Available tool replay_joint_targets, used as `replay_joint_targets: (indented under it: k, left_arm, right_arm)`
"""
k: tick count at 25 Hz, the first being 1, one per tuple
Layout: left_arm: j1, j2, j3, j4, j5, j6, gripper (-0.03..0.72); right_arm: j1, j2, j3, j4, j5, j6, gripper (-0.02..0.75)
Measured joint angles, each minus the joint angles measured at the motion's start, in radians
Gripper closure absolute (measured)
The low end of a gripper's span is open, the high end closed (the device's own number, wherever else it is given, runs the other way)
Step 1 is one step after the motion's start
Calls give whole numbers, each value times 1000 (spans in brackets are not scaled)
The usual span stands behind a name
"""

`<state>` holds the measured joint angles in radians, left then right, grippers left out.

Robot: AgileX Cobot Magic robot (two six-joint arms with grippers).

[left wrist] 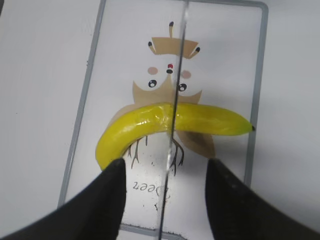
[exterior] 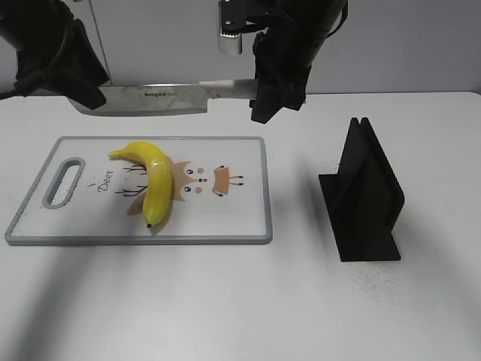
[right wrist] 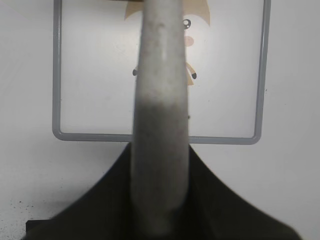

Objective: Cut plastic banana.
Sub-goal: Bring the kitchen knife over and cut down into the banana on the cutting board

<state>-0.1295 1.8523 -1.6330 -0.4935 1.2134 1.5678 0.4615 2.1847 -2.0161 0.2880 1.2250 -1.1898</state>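
The plastic banana (exterior: 154, 184) lies whole on the white cutting board (exterior: 240, 218), dark tip toward the front edge. My right gripper (exterior: 267, 101) is shut on the grey handle of a kitchen knife (exterior: 158, 98) and holds it level in the air above the board's far edge. The blade's tip reaches my left gripper (exterior: 86, 96). In the left wrist view the blade (left wrist: 180, 50) runs edge-on between the wide-apart fingers of the left gripper (left wrist: 165, 167) and lines up over the middle of the banana (left wrist: 210, 120). The right wrist view shows the handle (right wrist: 160, 90) in the right gripper's jaws (right wrist: 160, 155).
A black knife stand (exterior: 364, 195) sits on the white table to the right of the board. The board has a grey rim (left wrist: 257, 75), a handle slot (exterior: 66, 180) at its left end and a deer print in the middle (right wrist: 189, 30).
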Motion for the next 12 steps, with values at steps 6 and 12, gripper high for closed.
replay_joint_targets:
  k: [6,12]
  left_arm:
    - [0,32,0,8,0,1,244]
    - [0,43,0,14,0,1,570]
  right_arm:
    - [0,0,0,2,0,-4,571]
    - [0,0,0,2,0,-5,571]
